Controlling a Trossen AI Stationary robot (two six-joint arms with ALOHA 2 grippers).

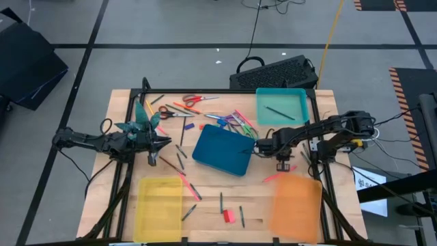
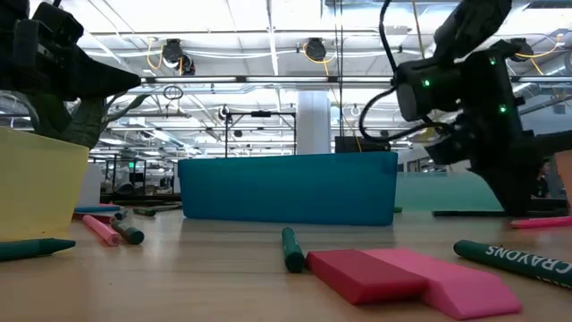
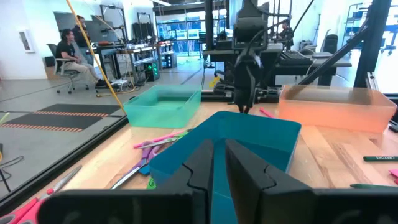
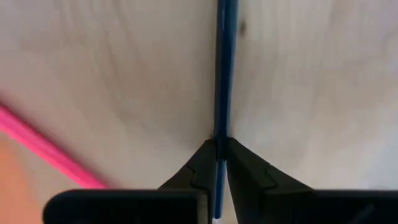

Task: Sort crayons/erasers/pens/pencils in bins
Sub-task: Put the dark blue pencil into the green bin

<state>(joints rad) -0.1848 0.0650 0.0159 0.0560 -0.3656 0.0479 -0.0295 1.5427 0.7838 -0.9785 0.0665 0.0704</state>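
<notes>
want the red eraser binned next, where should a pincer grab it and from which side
Grip the red eraser across its narrow width, coming straight down from above. It lies flat on the table, a low block with a pink eraser against one side, so part them first, then close on the two long faces, mid-length. The green crayon beside it leaves room for the fingers.
</notes>
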